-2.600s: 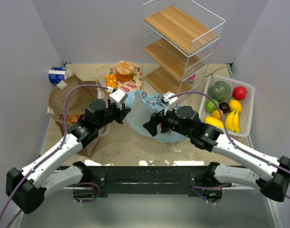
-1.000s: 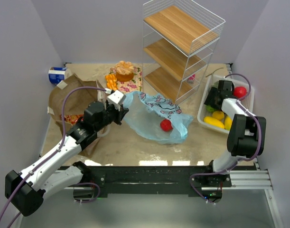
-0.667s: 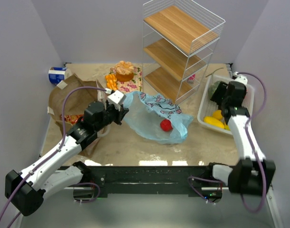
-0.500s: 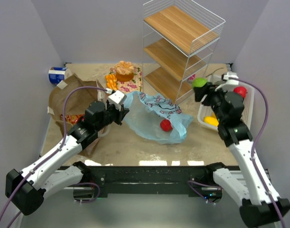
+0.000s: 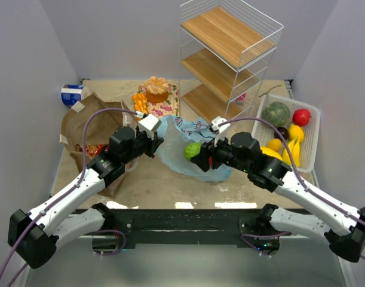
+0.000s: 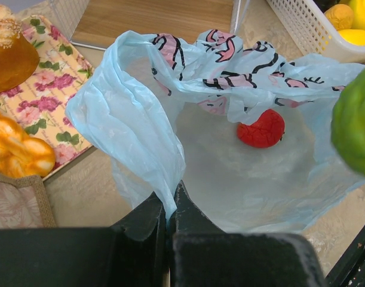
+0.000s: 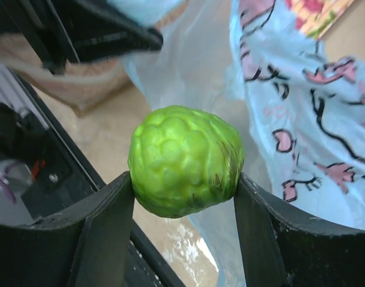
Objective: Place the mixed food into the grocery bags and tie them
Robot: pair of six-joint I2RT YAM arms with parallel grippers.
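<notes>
**Left jaws:** fully closed on a fold of the rim of the light-blue bag (image 6: 131,113). The rim is lifted by this pinch, and the mouth is held open toward the right arm.

**Right jaws:** partly open and clamped across the sides of a green knobbly fruit (image 7: 183,158). Nothing else is gripped. The fruit is roundish, so no long axis is recorded.

**Key relation:** in the top view the fruit is seen over the bag, just right of the pinched rim. In the left wrist view it appears at the right edge, above the bag's open interior. The cavity is judged to lie below the right jaws and slightly toward the left arm. Height above the bag cannot be read. The drop is judged to belong to the right arm, with the left arm needed only to hold the mouth open.

**Containers:**
- **Light-blue bag:** one red fruit (image 6: 261,128) is lying on its floor.
- **White basket (image 6: 290,27):** well to the right, holding the remaining produce, among it a large green vegetable (image 5: 277,113) and yellow bananas (image 5: 294,150).
- **Brown paper bag (image 5: 80,122):** on the worktop (image 5: 152,185) at the left. A red packet (image 5: 91,148) is at its mouth; whether it is inside cannot be told.
- **Blue-and-silver can (image 5: 71,94):** in the far left corner, outside both bags.

Neither bag has been tied.
</notes>
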